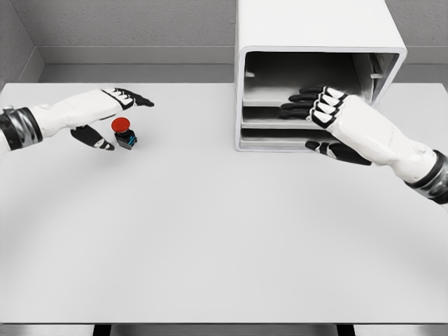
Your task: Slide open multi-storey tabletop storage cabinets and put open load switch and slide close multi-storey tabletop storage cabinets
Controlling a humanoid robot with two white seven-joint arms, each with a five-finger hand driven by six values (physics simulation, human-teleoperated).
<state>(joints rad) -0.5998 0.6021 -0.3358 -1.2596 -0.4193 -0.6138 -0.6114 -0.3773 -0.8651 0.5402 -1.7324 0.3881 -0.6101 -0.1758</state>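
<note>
Item: switch [124, 133], red cap, dark body with blue trim; upright on the table [210, 245], far left. Left hand [98, 119] brackets it, fingers spread, thumb below, nothing gripped. Cabinet [315, 70], white, far right, front open, shelves visible. Right hand [329, 115] at its middle tier, fingers extended flat, holding nothing. Handling note: probably close finger and thumb squarely on the switch's body, not its cap, before lifting.

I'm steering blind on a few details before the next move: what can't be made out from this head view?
- White multi-storey storage cabinet: top is cut by the frame edge; the right hand covers its drawer fronts.
- Red-capped black switch: lettering too small.
- Left hand: whether it touches the switch is unclear.
</note>
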